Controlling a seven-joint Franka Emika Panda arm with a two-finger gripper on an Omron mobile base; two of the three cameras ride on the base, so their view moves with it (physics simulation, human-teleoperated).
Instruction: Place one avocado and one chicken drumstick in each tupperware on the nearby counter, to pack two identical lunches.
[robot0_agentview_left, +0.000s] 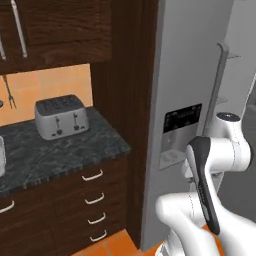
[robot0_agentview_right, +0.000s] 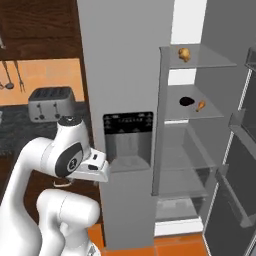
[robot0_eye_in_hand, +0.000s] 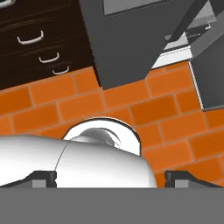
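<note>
The fridge (robot0_agentview_right: 125, 60) stands with its right side open. On its top glass shelf lies a tan chicken drumstick (robot0_agentview_right: 184, 53). One shelf lower, a dark avocado (robot0_agentview_right: 186, 101) rests beside a smaller drumstick (robot0_agentview_right: 200, 105). The black marbled counter (robot0_agentview_left: 55, 150) runs left of the fridge over dark wooden drawers (robot0_agentview_left: 95, 200). The tupperware is out of view. My gripper (robot0_eye_in_hand: 111, 179) is open and holds nothing. It points down at the orange brick floor (robot0_eye_in_hand: 87, 105), with its two fingertips (robot0_eye_in_hand: 43, 178) far apart. The arm (robot0_agentview_right: 60, 160) is folded in front of the fridge's closed left door.
A silver toaster (robot0_agentview_left: 61, 116) sits at the back of the counter. A pale object (robot0_agentview_left: 1, 156) is cut off at the counter's left edge. The open fridge door (robot0_agentview_right: 235, 165) with its racks stands at the right. A water dispenser panel (robot0_agentview_right: 128, 140) is set in the closed door.
</note>
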